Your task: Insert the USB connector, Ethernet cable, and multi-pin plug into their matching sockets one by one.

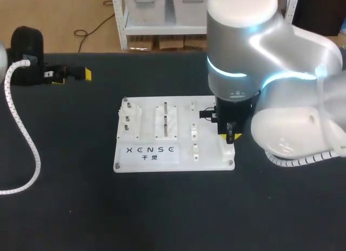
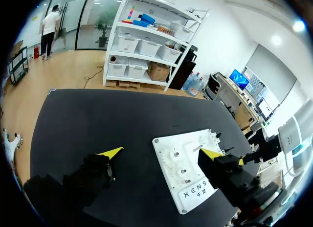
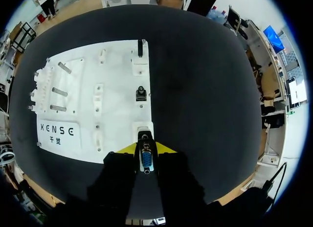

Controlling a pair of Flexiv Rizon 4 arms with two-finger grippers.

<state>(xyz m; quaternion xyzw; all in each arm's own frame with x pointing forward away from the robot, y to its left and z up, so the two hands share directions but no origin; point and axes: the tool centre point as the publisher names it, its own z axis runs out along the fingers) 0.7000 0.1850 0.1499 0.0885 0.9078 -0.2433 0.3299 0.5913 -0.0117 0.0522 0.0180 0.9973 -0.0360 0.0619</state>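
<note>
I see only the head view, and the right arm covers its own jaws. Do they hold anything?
Observer: Yes. In the right wrist view the right jaws are shut on the plug.
Operator: Where is the plug relative to its socket?
Observer: Its far end meets the white socket at the edge of the board nearest those jaws. I cannot tell how deep it sits.
Operator: And the left jaws?
Observer: In the left wrist view the left jaws are open, with nothing between them.
</note>
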